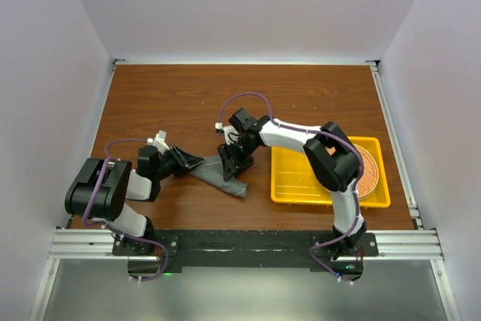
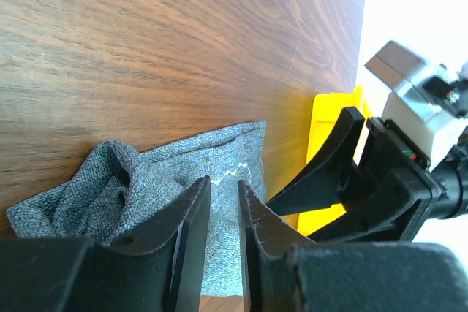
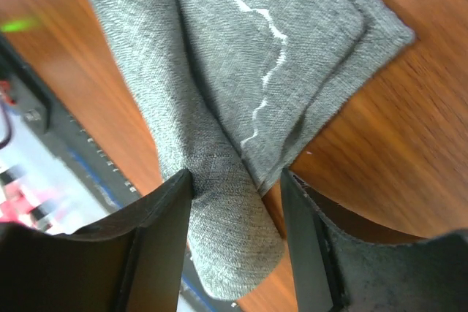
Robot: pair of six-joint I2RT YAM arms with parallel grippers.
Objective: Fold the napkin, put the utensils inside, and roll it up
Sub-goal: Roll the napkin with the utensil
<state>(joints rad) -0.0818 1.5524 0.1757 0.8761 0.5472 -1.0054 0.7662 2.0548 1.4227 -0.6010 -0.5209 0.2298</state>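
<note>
The napkin (image 1: 224,180) is a lumpy half-roll on the tabletop (image 1: 173,103), down near the front edge, with the tray (image 1: 323,201) at its 3 o'clock. I can't see any utensils. Maybe they're wrapped inside, can't tell.

The right gripper (image 3: 235,180) is released. Its fingers are spread either side of the rolled end, and bare wood shows next to one of them. The left gripper (image 2: 224,184) sits at the roll's 9 o'clock end with its fingers almost together, just a slim gap. I can't tell if it's pinching any cloth.

My worry is that nothing clearly has hold of the roll and the flat stitched flap looks loose, so it could spring open. The two grippers are also near each other. A sloppy regrasp could knock them together, or drag the roll so that whatever's inside slides out an end.
</note>
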